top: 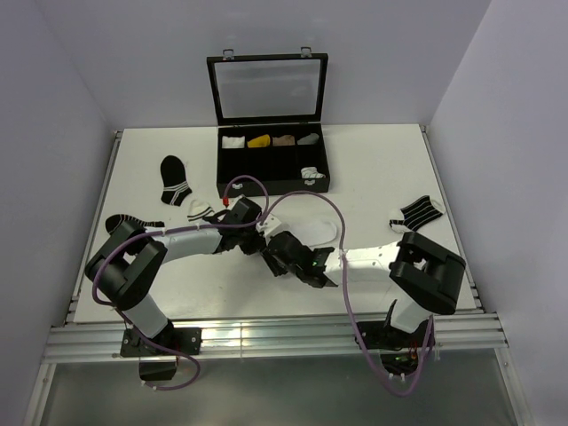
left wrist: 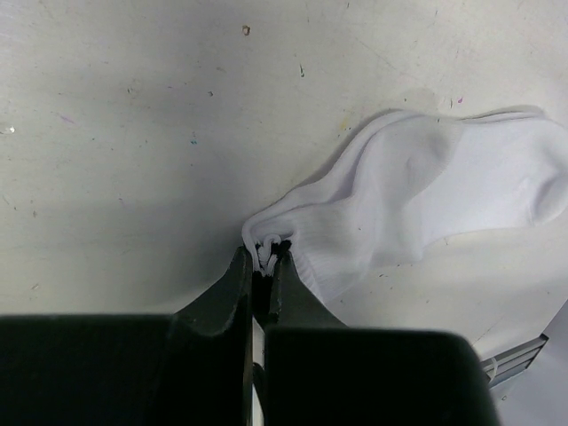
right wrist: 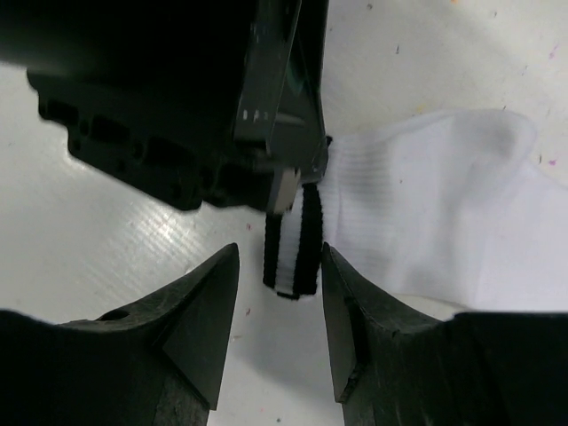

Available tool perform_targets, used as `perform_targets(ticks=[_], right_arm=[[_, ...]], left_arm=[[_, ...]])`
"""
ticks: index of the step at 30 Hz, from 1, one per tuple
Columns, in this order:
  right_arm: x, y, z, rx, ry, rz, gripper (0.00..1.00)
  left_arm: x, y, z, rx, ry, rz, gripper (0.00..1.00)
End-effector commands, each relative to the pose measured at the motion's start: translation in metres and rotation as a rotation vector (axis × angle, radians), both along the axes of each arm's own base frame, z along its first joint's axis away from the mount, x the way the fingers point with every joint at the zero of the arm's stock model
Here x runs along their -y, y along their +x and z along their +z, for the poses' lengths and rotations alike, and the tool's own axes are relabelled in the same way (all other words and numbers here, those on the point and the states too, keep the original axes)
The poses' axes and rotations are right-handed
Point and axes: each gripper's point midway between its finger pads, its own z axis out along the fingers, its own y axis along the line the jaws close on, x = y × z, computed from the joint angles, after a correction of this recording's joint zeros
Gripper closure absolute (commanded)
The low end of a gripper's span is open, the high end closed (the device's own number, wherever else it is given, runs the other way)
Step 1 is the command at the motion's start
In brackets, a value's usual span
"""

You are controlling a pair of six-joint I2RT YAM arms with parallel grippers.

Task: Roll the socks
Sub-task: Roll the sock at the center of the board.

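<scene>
A plain white sock [top: 325, 232] with a black-banded cuff [right wrist: 293, 250] lies mid-table. My left gripper [left wrist: 262, 257] is shut on the cuff edge and holds it up; the sock's body [left wrist: 426, 191] spreads away to the right on the table. In the right wrist view the left gripper [right wrist: 266, 98] fills the top and the banded cuff hangs down from it. My right gripper [right wrist: 280, 253] stands open with the cuff between its fingers, close to the left one. A black sock [top: 417, 213] with white stripes lies flat at the right.
A black compartment box [top: 273, 180] with its lid up stands at the back, with small sock bundles inside. Two black socks with white stripes [top: 175, 180] [top: 124, 221] and a small rolled bundle [top: 200, 211] lie at the left. Purple cables loop over both arms.
</scene>
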Motion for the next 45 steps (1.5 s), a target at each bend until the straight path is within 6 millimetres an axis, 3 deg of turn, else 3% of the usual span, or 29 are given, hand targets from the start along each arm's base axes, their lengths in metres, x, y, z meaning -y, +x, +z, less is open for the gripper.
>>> perform_targets(ticks=[1, 8, 11, 12, 14, 16, 20, 22, 23, 24, 25, 27, 28, 32, 34, 36, 37, 45], right_arm=[[-0.006, 0.014, 0.008, 0.059, -0.035, -0.042, 0.50], [0.000, 0.010, -0.014, 0.005, -0.129, -0.053, 0.53], [0.006, 0.007, -0.020, -0.013, -0.149, -0.073, 0.67], [0.008, 0.007, -0.022, -0.019, -0.153, -0.081, 0.80], [0.012, 0.005, -0.025, -0.030, -0.159, -0.097, 0.95], [0.015, 0.004, -0.028, -0.050, -0.154, -0.103, 1.00], [0.014, -0.003, -0.028, -0.149, -0.065, -0.072, 1.00], [0.021, 0.001, -0.028, -0.189, -0.029, -0.087, 1.00], [0.014, -0.004, -0.024, -0.229, 0.024, -0.050, 1.00], [0.013, -0.004, -0.022, -0.249, 0.054, -0.042, 1.00], [0.021, 0.000, -0.024, -0.274, 0.073, -0.059, 1.00], [0.015, -0.004, -0.019, -0.341, 0.153, -0.016, 1.00], [0.015, -0.006, -0.019, -0.373, 0.181, -0.005, 1.00], [0.015, 0.000, -0.015, -0.504, 0.341, 0.013, 1.00], [0.013, -0.011, -0.012, -0.600, 0.436, 0.062, 1.00], [0.016, 0.000, -0.006, -0.629, 0.540, 0.042, 1.00], [0.019, -0.006, -0.011, -0.675, 0.560, 0.046, 1.00], [0.035, 0.001, -0.022, -0.816, 0.733, -0.057, 1.00]], left_arm=[[-0.023, -0.017, -0.025, -0.072, 0.126, -0.018, 1.00], [-0.021, -0.017, -0.022, -0.068, 0.109, -0.011, 1.00], [-0.019, -0.016, -0.020, -0.065, 0.093, -0.005, 1.00], [-0.020, -0.017, -0.021, -0.071, 0.091, 0.001, 1.00], [-0.018, -0.017, -0.018, -0.064, 0.069, 0.015, 0.98], [-0.020, -0.019, -0.018, -0.064, 0.057, 0.029, 0.93], [-0.023, -0.018, -0.005, -0.035, 0.005, 0.074, 0.78], [-0.029, -0.017, -0.002, -0.018, 0.001, 0.101, 0.66], [-0.030, -0.015, 0.006, 0.001, -0.023, 0.122, 0.61], [-0.032, -0.015, 0.008, 0.008, -0.030, 0.138, 0.49], [-0.036, -0.015, 0.008, 0.019, -0.034, 0.153, 0.43], [-0.039, -0.016, 0.015, 0.040, -0.065, 0.181, 0.30], [-0.038, -0.014, 0.019, 0.054, -0.090, 0.194, 0.27], [-0.036, -0.015, 0.027, 0.098, -0.147, 0.193, 0.25], [-0.035, -0.015, 0.026, 0.106, -0.159, 0.184, 0.26], [-0.031, -0.015, 0.025, 0.112, -0.177, 0.173, 0.26], [-0.030, -0.015, 0.024, 0.113, -0.182, 0.169, 0.26], [-0.011, -0.010, 0.022, 0.129, -0.224, 0.124, 0.28]])
